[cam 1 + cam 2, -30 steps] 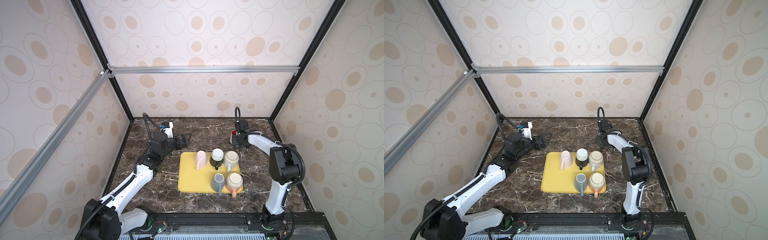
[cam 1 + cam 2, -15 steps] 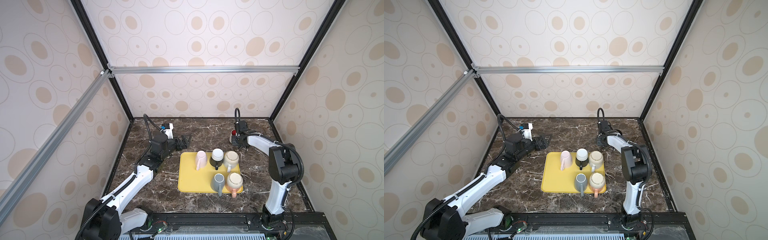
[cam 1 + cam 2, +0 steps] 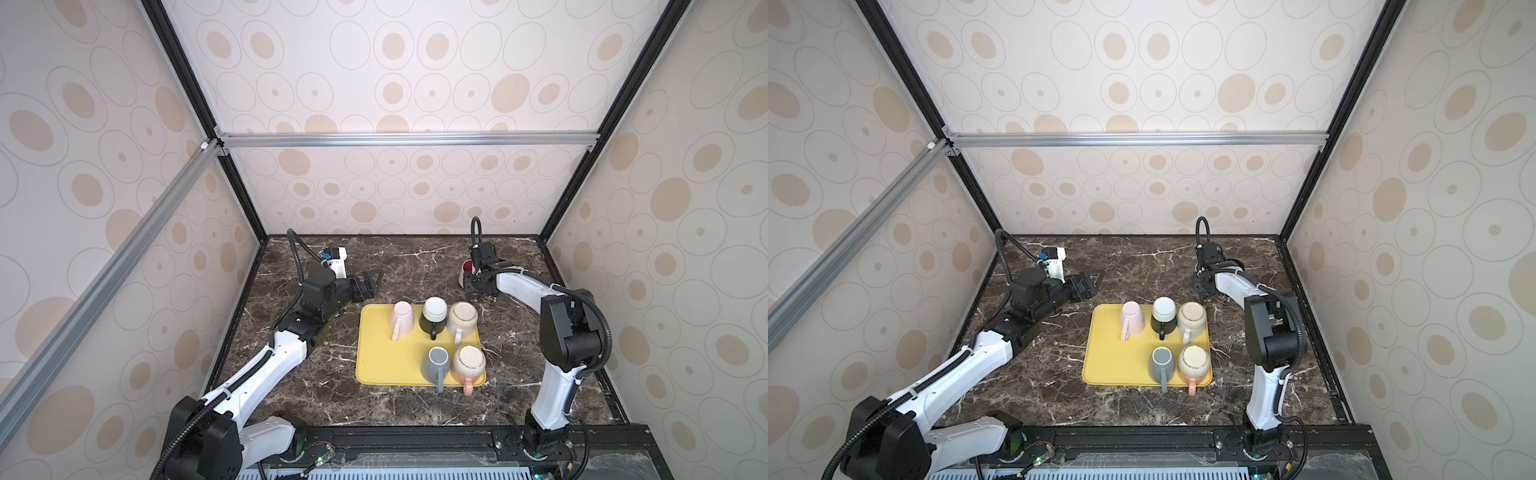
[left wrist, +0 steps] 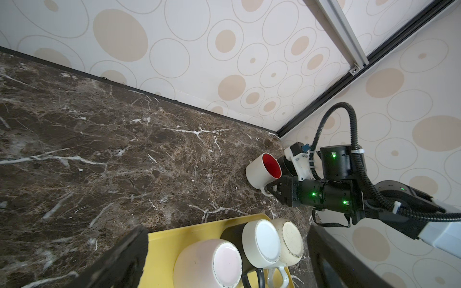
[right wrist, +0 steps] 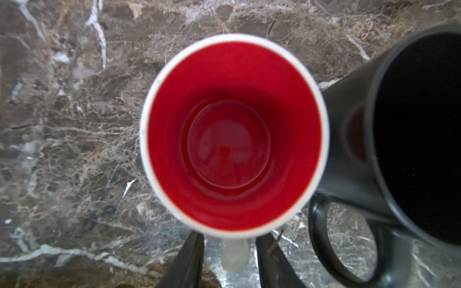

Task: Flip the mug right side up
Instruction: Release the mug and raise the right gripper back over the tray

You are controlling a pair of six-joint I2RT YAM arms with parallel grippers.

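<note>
The dark brown marble tabletop [image 3: 415, 257] carries a yellow rectangular plastic tray [image 3: 384, 365] at lower centre in both top views. The left gripper [image 3: 371, 283] gapes wide, holding nothing. Right of centre, the white ceramic mug with red inside [image 3: 464, 272] stands upright, half hidden by the arm. Only the right wrist view shows the right gripper [image 5: 230, 243] slightly parted around the mug's handle [image 5: 234, 256] without touching it, and a black mug [image 5: 399, 124] just beside.

Right fingers [image 5: 190, 259] have opened off the mug [image 5: 232, 134] handle.
</note>
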